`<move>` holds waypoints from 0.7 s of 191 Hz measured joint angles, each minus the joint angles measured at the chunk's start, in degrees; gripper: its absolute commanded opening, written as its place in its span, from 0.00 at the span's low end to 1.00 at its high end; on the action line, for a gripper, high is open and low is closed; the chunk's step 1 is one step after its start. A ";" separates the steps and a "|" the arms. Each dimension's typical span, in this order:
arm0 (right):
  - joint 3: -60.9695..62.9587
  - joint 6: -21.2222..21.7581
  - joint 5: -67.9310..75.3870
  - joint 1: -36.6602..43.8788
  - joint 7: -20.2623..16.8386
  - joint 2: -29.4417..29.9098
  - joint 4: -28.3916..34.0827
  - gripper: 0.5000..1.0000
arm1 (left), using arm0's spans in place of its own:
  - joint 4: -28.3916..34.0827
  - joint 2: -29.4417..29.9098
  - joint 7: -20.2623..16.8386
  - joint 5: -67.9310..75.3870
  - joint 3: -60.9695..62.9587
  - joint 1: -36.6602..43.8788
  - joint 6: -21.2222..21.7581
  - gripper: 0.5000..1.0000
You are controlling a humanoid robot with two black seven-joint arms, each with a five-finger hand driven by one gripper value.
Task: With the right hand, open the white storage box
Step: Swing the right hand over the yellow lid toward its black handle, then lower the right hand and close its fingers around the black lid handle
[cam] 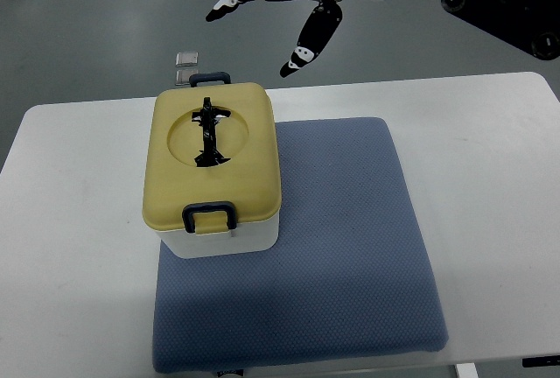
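My right robot hand (278,12) hangs with fingers spread wide, holding nothing, beyond the worktop's (490,159) far edge. The white storage box (213,172), yellow lid (211,152) shut, sits below and left of it on the blue mat's (350,247) left edge; open mat lies rightward.

The right hand (280,15) is hanging in the air beyond the tabletop's far edge, its arm reaching in from the upper right. Its white-and-black fingers (229,3) are stretching out leftward, spread and holding nothing, while the thumb (306,45) is pointing down toward the table.
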 measured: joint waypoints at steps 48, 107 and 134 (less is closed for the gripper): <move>-8.52 -0.02 -0.20 9.83 0.00 8.39 -0.01 0.83 | 0.08 0.00 -0.03 -0.01 -0.05 0.00 -0.01 1.00; -15.33 -0.29 -1.51 14.10 -0.15 15.38 -0.34 0.82 | 0.21 0.00 0.00 -0.01 -0.09 0.00 -0.01 1.00; -17.00 -0.67 -2.24 14.15 -0.38 17.04 -0.81 0.81 | 0.33 0.00 0.01 -0.01 -0.09 0.00 -0.01 1.00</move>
